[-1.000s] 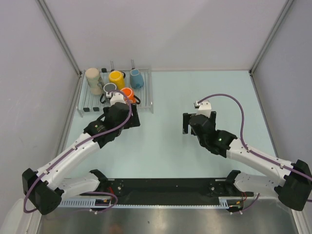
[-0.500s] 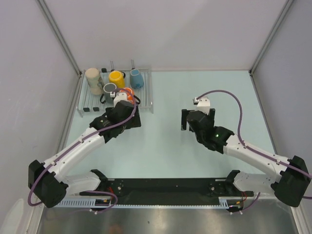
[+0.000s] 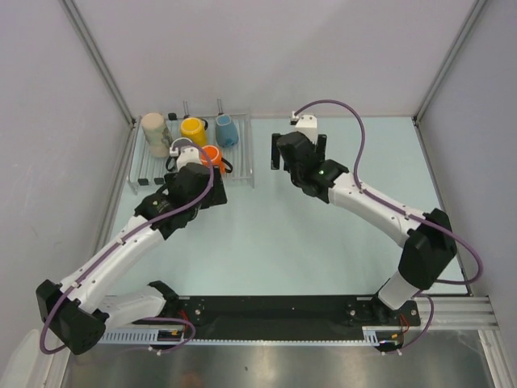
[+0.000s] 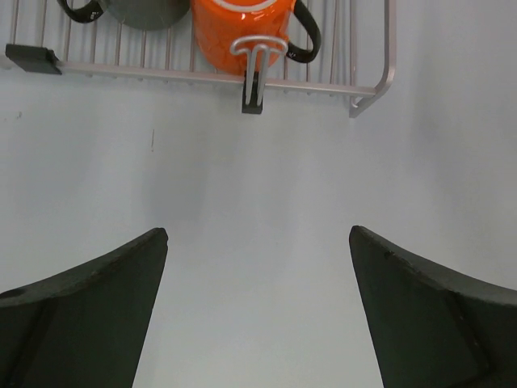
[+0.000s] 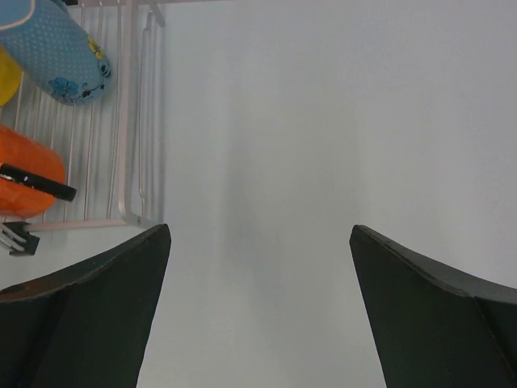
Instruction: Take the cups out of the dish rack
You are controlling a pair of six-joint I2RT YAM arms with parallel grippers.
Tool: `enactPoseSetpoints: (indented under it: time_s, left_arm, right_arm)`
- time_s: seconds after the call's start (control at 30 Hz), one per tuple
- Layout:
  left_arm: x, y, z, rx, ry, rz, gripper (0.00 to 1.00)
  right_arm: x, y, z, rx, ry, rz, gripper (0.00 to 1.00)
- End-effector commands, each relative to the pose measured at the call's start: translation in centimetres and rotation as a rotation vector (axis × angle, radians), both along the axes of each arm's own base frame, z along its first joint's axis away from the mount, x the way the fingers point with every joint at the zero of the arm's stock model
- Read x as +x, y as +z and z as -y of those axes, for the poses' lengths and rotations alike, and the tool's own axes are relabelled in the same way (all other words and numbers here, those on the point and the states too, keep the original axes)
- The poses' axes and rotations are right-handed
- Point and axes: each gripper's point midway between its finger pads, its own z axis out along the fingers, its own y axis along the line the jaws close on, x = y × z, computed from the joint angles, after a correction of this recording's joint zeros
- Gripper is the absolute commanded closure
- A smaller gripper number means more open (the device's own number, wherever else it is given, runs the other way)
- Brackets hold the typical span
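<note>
The dish rack stands at the back left and holds the cream cup, yellow cup, light blue cup, dark grey cup and orange cup. My left gripper is open and empty at the rack's near edge. In the left wrist view, the gripper faces the orange cup and the grey cup on the rack. My right gripper is open and empty over the table just right of the rack. The blue cup and orange cup lie to the left of this gripper.
Grey walls with metal corner posts close the table on three sides. The rack sits close to the left wall. A black rail with the arm bases runs along the near edge.
My right arm has swung from the middle right of the table toward the back, to just right of the rack. My left gripper shifted slightly by the rack's near edge.
</note>
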Motion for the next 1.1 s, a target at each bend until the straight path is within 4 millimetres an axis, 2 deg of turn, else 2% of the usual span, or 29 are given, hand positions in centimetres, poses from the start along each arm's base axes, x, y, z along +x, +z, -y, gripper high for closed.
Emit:
enactPoseSetpoints:
  time_s: [0.0,0.03,0.1,0.13,0.17,0.2,0.27,0.3,0.33,0.37,0.43,0.47,0.5,0.53,0.57,0.6,0.63,0.7,0.77,0.83,0.87,1.07]
  left_arm:
    - [2.4,3.0,0.8,0.025,-0.019,0.069,0.00]
    - [3.3,4.1,1.6,0.000,-0.026,0.092,0.00]
    - [5.0,3.5,3.2,0.001,-0.049,0.078,0.00]
    - [6.2,4.8,4.4,-0.035,-0.063,0.110,0.00]
    - [6.9,5.0,5.1,-0.047,-0.069,0.113,0.00]
    - [8.6,4.9,6.7,-0.061,-0.081,0.107,0.00]
    - [10.0,4.3,8.7,-0.079,-0.112,0.083,0.04]
    - [11.5,3.9,10.0,-0.078,-0.117,0.070,0.05]
    - [12.2,3.4,10.6,-0.074,-0.117,0.059,0.06]
    - [12.9,3.0,10.9,-0.068,-0.103,0.055,0.09]
    - [14.4,1.4,11.4,-0.060,-0.061,0.036,0.10]
    - [14.9,1.0,11.7,-0.059,-0.053,0.036,0.10]
    - [15.8,1.1,12.2,-0.069,-0.049,0.044,0.10]
    - [16.5,-0.4,12.8,-0.055,-0.052,0.019,0.10]
    - [17.1,-1.1,13.3,-0.052,-0.053,0.009,0.10]
    - [17.9,-0.3,13.9,-0.065,-0.054,0.023,0.10]
    - [18.6,-2.3,14.3,-0.042,-0.047,-0.010,0.10]
    - [19.7,-2.1,14.7,-0.055,-0.029,-0.012,0.10]
    - [20.5,-3.9,14.9,-0.048,-0.018,-0.042,0.11]
    - [21.2,-4.2,15.0,-0.055,-0.001,-0.041,0.12]
    - [21.4,-5.2,14.9,-0.048,0.007,-0.056,0.12]
    - [22.3,-7.3,14.5,-0.047,0.037,-0.091,0.14]
  right_arm:
    - [1.1,1.5,0.7,0.052,-0.068,0.007,0.00]
    - [1.0,1.1,0.9,0.072,-0.084,0.007,0.00]
    - [0.4,2.0,1.6,0.106,-0.097,0.033,0.00]
    - [0.1,1.9,1.9,0.109,-0.097,0.036,0.00]
    - [-0.4,2.8,2.5,0.119,-0.105,0.056,0.00]
    - [-0.8,3.2,2.9,0.119,-0.113,0.064,0.00]
    - [-1.6,2.9,4.1,0.093,-0.132,0.056,0.00]
    - [-2.3,3.8,4.5,0.102,-0.131,0.070,0.00]
    - [-2.7,3.6,5.1,0.093,-0.137,0.068,0.00]
    - [-3.2,3.0,5.8,0.069,-0.148,0.066,0.00]
    - [-3.6,3.7,6.5,0.090,-0.144,0.101,0.00]
    - [-3.7,3.2,6.9,0.081,-0.144,0.094,0.00]
    - [-3.9,3.5,7.3,0.093,-0.150,0.100,0.00]
    - [-3.8,3.5,7.8,0.086,-0.161,0.096,0.00]
    - [-3.8,3.5,8.1,0.087,-0.168,0.096,0.00]
    - [-3.9,3.3,8.4,0.084,-0.173,0.091,0.00]
    - [-3.9,3.4,8.7,0.089,-0.177,0.095,0.00]
    - [-3.8,2.6,9.2,0.096,-0.178,0.079,0.00]
    - [-3.7,2.3,9.4,0.107,-0.173,0.072,0.00]
    - [-3.6,1.6,9.6,0.105,-0.173,0.062,0.00]
    - [-3.6,1.4,9.6,0.108,-0.173,0.055,0.00]
    - [-3.6,0.4,9.9,0.130,-0.169,0.033,0.00]
